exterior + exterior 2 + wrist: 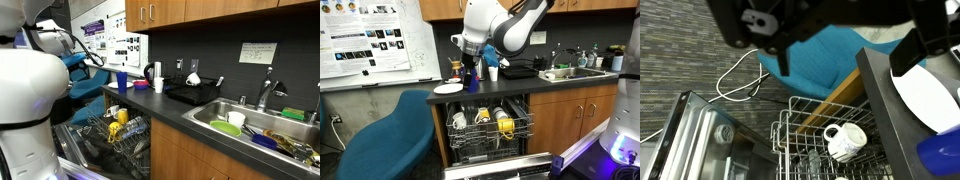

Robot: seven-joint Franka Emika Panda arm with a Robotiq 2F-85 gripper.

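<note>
Hangs by the end corner of the bench (170,107), gripper (470,68) spread wide and holding nothing. In the wrist view the fingers (779,55) stand well apart, with the blue chair (810,55) and the dark corner of the bench showing in the gap. Nearest thing is the plate (448,89), flat on the bench at that end corner, close to the front edge. Sits outside the gap rather than in it, past the finger on the bench side (930,95), and seemingly lower than the tips. Round, so no long axis to line up with, only a rim. One arm, so no question of which is nearer. Under the bench edge, the open rack (490,128) with a white mug (845,140) in it. Farther along the bench, a kettle (150,72), then the sink (212,115) toward the far end. As for writing: a poster (375,40) beyond the end edge and a note (258,52) above the sink, both too small to read. No brand legible anywhere.
</note>
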